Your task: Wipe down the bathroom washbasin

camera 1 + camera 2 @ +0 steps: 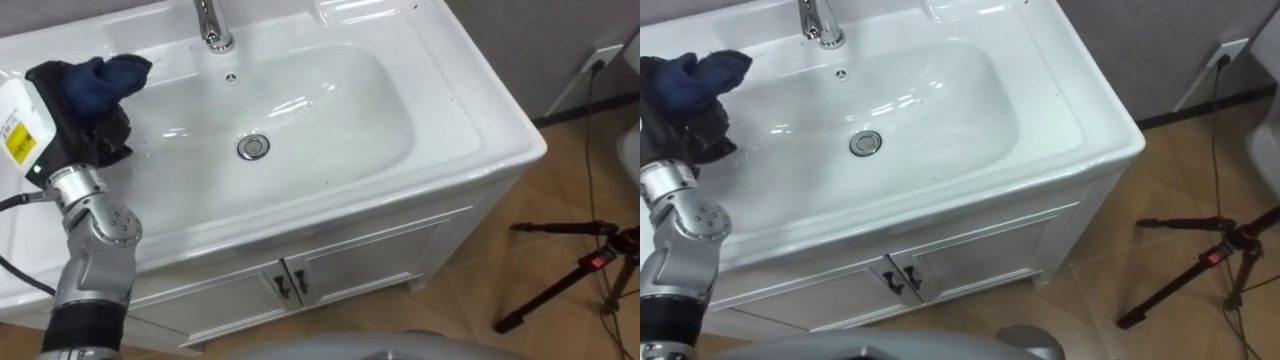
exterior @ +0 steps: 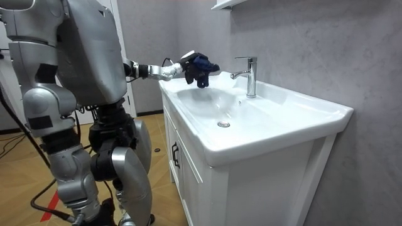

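Note:
The white basin (image 1: 480, 130) lies below me, with a chrome tap (image 1: 211, 24) at its back and a round drain (image 1: 254, 147) in the middle of the bowl. My left hand (image 1: 88, 125) is at the bowl's left rim, shut on a bunched dark blue cloth (image 1: 108, 76). The cloth hangs just over the left edge of the bowl, near the tap. In the room view I stand in front of the vanity with my left arm stretched out, the left hand (image 2: 188, 63) holding the cloth (image 2: 202, 66) above the basin (image 2: 295, 119).
White cabinet doors with dark handles (image 1: 290, 285) sit under the basin. A black tripod (image 1: 585, 268) stands on the wooden floor to the right, and a cable runs to a wall socket (image 1: 603, 56). A grey wall rises behind the tap.

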Robot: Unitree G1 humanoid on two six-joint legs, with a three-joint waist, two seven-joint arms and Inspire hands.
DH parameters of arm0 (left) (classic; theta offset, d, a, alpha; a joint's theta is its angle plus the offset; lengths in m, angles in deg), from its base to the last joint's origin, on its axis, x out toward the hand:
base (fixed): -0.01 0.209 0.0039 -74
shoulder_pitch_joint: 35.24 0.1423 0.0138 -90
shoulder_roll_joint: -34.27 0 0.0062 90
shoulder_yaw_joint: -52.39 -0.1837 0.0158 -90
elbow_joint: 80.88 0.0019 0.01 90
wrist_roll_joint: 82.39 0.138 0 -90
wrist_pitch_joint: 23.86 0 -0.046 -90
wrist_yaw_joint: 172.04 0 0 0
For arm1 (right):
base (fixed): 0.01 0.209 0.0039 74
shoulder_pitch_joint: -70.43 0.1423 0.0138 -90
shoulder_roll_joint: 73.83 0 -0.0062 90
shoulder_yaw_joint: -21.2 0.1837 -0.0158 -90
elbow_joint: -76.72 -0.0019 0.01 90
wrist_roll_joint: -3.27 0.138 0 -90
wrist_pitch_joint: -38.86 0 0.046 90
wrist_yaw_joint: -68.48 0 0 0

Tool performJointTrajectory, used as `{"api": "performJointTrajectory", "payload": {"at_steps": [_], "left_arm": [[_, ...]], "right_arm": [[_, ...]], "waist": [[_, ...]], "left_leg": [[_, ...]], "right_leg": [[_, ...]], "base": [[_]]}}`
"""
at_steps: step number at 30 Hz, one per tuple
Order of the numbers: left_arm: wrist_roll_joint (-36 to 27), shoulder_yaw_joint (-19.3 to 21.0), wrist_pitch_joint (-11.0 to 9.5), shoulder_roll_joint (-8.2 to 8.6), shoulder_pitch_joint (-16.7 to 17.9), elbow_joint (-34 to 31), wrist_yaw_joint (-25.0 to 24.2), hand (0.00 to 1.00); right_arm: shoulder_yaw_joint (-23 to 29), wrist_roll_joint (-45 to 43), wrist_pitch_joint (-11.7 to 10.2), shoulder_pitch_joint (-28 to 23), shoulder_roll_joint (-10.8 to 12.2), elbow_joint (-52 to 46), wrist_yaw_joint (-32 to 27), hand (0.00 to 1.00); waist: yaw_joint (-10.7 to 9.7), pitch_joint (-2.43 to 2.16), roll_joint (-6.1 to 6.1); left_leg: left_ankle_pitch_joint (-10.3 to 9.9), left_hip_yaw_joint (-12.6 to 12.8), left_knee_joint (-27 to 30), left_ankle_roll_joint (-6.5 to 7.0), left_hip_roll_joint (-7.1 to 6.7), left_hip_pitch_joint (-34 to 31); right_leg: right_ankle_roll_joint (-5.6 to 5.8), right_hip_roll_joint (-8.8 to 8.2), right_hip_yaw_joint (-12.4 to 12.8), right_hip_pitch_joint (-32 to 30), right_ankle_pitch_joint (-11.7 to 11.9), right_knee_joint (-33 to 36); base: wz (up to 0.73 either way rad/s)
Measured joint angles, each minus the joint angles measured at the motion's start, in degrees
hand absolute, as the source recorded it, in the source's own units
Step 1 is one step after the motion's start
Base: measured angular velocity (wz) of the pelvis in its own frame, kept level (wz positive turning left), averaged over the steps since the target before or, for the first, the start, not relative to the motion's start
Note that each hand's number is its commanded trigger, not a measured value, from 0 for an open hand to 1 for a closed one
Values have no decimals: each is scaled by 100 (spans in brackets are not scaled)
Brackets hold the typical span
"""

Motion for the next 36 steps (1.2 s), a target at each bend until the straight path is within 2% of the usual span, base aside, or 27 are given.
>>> {"api": "performJointTrajectory", "payload": {"at_steps": [3,9,11,16,20,27,28,29,30,36], "left_arm": [[25,146,-6,-19,0,-102,111,100],[65,528,35,-20,47,-151,368,100],[64,624,49,-19,183,-131,458,100],[57,716,116,-16,578,13,498,100],[40,716,254,-16,679,263,487,100],[-180,716,268,-10,718,450,459,100],[-180,715,269,-10,717,450,459,69],[-180,715,269,-10,717,449,460,52],[-180,715,269,-10,717,449,460,0],[-188,707,269,24,738,449,460,0]], "right_arm": [[1,-35,1,20,0,-49,-3,0],[-1,-73,24,20,0,-52,-6,0],[-6,-238,30,17,2,-54,-14,0],[-17,-237,60,-11,4,-54,-26,0],[-13,-250,73,-48,3,-55,-17,0],[-22,-208,162,-138,3,-54,-18,0],[-22,-209,180,-135,3,-54,-19,0],[-21,-209,186,-126,3,-54,-19,0],[-22,-209,185,-122,4,-53,-17,0],[-112,-237,187,-117,10,-59,-10,0]], "waist": [[25,-6,12],[239,-26,53],[277,-52,95],[280,-48,124],[271,-42,92],[286,-24,16],[290,-24,16],[288,-23,19],[284,-24,22],[274,-28,57]], "left_leg": [[0,-3,2,0,1,1],[-2,-10,-28,3,-1,-36],[-2,-11,-34,4,-4,-31],[-1,-7,-18,4,-8,29],[-1,-20,-14,4,-7,-6],[-4,-130,-9,7,-3,-39],[-5,-131,-14,8,-3,-39],[-7,-134,-27,10,-3,-40],[-8,-137,-33,11,-4,-39],[-11,-134,-60,16,-5,-39]], "right_leg": [[-2,4,23,-1,-1,-2],[2,16,25,-19,4,-29],[4,4,10,3,14,-40],[10,-6,10,78,-1,-62],[20,-15,-11,87,-20,-69],[14,-14,-86,78,-20,-83],[14,-10,-85,75,-19,-82],[13,-3,-87,73,-19,-82],[13,0,-90,73,-18,-82],[12,1,-92,75,-16,-83]], "base": [[0],[1],[0],[0],[4],[6],[0],[0],[0],[0]]}}
